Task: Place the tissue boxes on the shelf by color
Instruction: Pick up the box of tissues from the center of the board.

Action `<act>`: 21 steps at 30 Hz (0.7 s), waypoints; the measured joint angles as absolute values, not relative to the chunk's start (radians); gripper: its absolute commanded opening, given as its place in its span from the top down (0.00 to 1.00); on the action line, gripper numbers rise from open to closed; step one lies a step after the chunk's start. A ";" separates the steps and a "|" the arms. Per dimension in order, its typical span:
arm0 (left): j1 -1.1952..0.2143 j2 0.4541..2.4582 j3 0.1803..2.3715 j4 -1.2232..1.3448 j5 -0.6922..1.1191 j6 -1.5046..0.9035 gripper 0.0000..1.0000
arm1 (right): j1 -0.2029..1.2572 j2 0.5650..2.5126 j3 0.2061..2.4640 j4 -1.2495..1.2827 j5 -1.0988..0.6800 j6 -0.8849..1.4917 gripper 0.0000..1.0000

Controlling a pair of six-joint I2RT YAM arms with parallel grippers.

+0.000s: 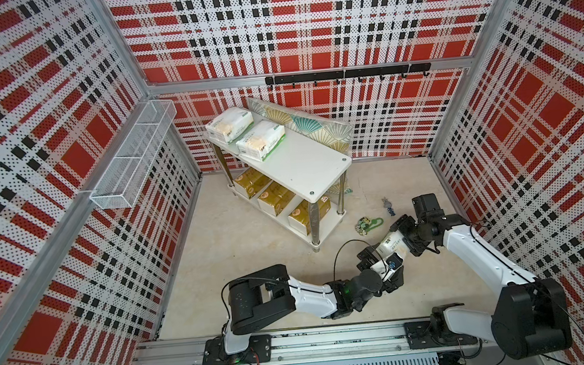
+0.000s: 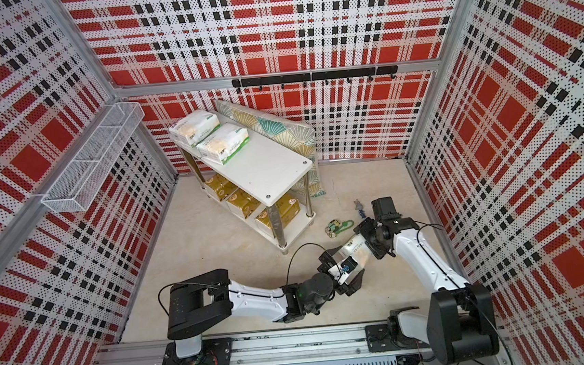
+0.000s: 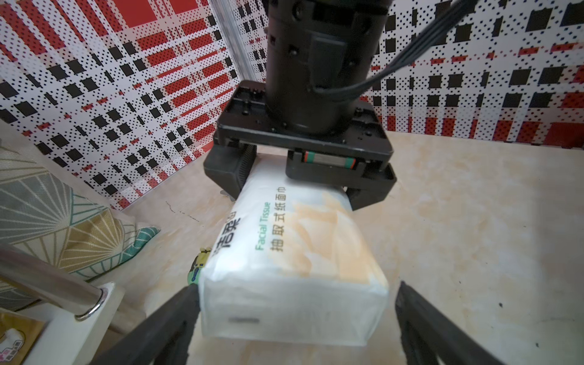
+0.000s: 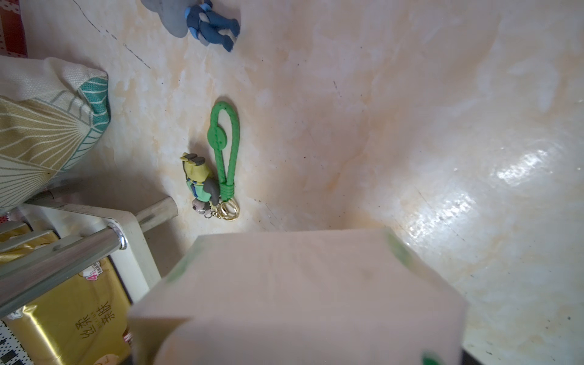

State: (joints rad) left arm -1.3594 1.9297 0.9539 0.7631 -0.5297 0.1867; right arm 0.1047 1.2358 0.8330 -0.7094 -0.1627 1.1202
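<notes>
The shelf (image 1: 299, 158) stands at the back. Two white tissue boxes (image 1: 230, 122) (image 1: 260, 139) lie on its top board, and three gold ones (image 1: 251, 181) (image 1: 275, 197) (image 1: 307, 214) lie on its lower board. A third white tissue box (image 1: 390, 245) (image 3: 300, 240) hangs above the floor, with my right gripper (image 1: 407, 236) (image 3: 300, 177) shut on its far end. My left gripper (image 1: 378, 262) (image 3: 297, 289) is open around the near end. One finger sits at the pack's edge and the other stands apart. In the right wrist view the pack (image 4: 300, 300) hides my fingers.
A fan-patterned cushion (image 1: 314, 124) leans on the back wall behind the shelf. A green keychain (image 1: 368, 225) (image 4: 221, 158) and a blue-grey figure (image 1: 388, 206) lie on the floor by the shelf's near leg. A white wire basket (image 1: 131, 156) hangs on the left wall.
</notes>
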 measured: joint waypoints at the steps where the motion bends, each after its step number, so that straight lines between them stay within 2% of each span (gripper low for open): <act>1: -1.359 1.930 0.954 0.763 -0.531 0.188 0.01 | 0.105 1.236 0.835 -0.709 -0.163 1.120 0.19; 15: -1.361 1.930 0.955 0.762 -0.532 0.213 0.01 | 0.105 1.240 0.845 -0.711 -0.167 1.118 0.20; 21: -1.367 1.950 0.987 0.762 -0.595 0.226 0.01 | 0.105 1.245 0.858 -0.702 -0.199 1.116 0.21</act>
